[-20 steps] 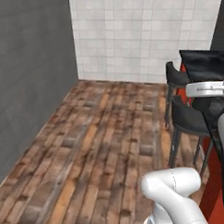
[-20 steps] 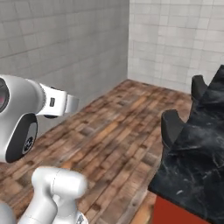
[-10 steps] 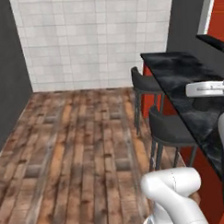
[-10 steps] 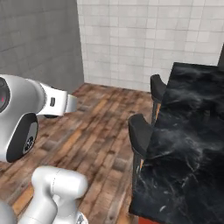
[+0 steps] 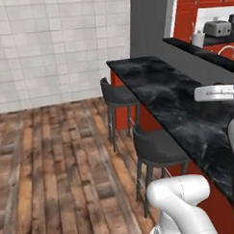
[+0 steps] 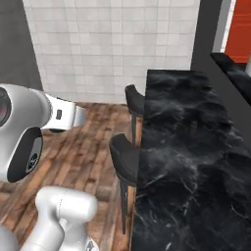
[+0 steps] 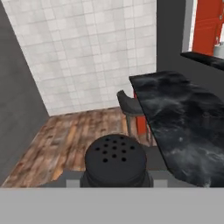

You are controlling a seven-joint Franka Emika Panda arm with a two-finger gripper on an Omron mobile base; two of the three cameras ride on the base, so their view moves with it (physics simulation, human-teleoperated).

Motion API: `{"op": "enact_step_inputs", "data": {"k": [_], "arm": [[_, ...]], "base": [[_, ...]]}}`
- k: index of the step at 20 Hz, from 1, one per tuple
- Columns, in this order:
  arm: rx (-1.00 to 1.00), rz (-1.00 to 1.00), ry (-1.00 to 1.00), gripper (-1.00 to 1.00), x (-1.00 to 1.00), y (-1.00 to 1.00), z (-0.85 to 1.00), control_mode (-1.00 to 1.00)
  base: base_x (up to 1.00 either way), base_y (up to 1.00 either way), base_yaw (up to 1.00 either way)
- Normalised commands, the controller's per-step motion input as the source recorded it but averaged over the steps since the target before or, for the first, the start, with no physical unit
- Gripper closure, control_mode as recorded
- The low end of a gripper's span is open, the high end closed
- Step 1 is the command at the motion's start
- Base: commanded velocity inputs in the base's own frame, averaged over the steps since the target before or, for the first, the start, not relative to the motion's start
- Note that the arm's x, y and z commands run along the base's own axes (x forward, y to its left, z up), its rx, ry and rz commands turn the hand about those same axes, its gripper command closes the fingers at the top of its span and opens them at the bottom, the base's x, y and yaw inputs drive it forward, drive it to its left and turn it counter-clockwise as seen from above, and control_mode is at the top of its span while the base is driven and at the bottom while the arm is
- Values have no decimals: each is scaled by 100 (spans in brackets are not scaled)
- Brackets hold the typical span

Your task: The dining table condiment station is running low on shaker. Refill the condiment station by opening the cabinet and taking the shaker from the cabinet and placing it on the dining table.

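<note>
The black shaker (image 7: 115, 160) with its perforated top sits clamped between the partly closed fingers, held above the wooden floor (image 7: 74, 135) just beside the black marble counter (image 7: 183, 118).

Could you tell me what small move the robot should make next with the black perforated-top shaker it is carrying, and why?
Probably carry the black perforated-top shaker, held in the gripper, forward and right over the long black marble dining table before lowering it. The hand view shows the shaker short of the tabletop's edge, above the wooden floor.
</note>
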Motion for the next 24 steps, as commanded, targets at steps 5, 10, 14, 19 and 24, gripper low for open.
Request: {"op": "enact_step_inputs", "data": {"k": [5,10,14,19,24], "arm": [[0,0,0,100,0,0,0,100],[0,0,0,100,0,0,0,100],[0,0,0,100,0,0,0,100],[0,0,0,100,0,0,0,100],[0,0,0,100,0,0,0,100]], "base": [[59,19,-44],[41,34,-43],[11,55,-43],[0,65,-45],[0,82,-46]]}}
